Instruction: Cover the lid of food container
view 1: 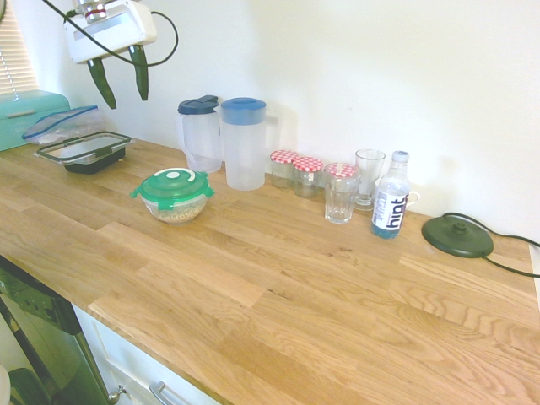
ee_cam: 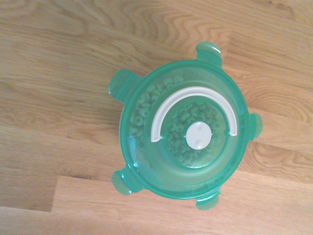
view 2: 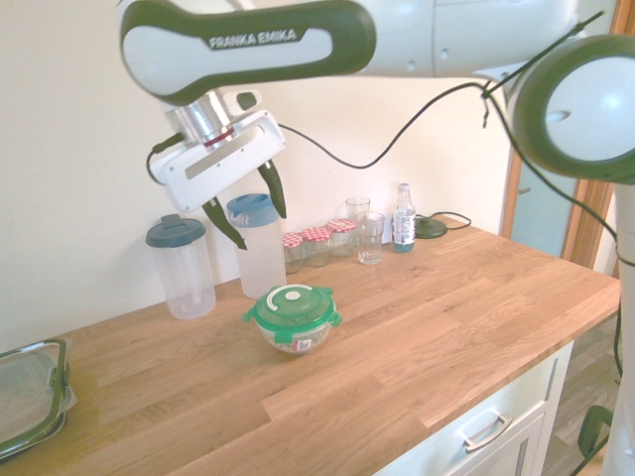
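You have the lid (view 1: 174, 185) lying on top of the bowl (view 1: 174, 212), its tabs sticking out round the rim; the bowl sits on the table (view 1: 278, 291); behind the bowl stand two jugs (view 1: 244, 145); above the bowl, well apart from it, your jaws (view 2: 260, 234) hang released, holding nothing.

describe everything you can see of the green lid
The green lid is round, translucent and plastic-looking, with a white centre disc, a curved white strip partly around it, and five tabs projecting outward at the rim. It sits on the clear bowl, roughly level, its tabs apparently not snapped down. The gripper is clear of it.
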`<state>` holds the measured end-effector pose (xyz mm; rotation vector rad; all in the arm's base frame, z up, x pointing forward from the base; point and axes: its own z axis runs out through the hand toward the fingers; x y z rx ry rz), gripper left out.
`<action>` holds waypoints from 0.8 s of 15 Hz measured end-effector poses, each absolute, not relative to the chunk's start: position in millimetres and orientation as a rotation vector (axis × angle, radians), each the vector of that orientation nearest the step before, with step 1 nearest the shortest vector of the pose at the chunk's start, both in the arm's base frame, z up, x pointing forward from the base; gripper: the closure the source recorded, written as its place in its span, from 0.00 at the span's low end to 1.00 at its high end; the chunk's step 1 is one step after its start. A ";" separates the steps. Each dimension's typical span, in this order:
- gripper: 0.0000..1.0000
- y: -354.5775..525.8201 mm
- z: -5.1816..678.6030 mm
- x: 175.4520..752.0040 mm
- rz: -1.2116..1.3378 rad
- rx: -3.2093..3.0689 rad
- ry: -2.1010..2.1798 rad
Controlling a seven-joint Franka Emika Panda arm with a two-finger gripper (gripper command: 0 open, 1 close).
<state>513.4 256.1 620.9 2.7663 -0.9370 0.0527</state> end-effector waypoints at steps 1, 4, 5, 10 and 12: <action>0.00 235.1 630.3 511.9 0.054 2.826 -0.958; 0.00 164.0 643.0 494.5 0.037 2.871 -0.975; 0.00 139.1 643.5 486.3 0.033 2.871 -0.981; 0.00 24.8 631.0 432.3 0.034 2.863 -1.031; 0.00 -13.5 618.9 401.3 0.023 2.865 -1.045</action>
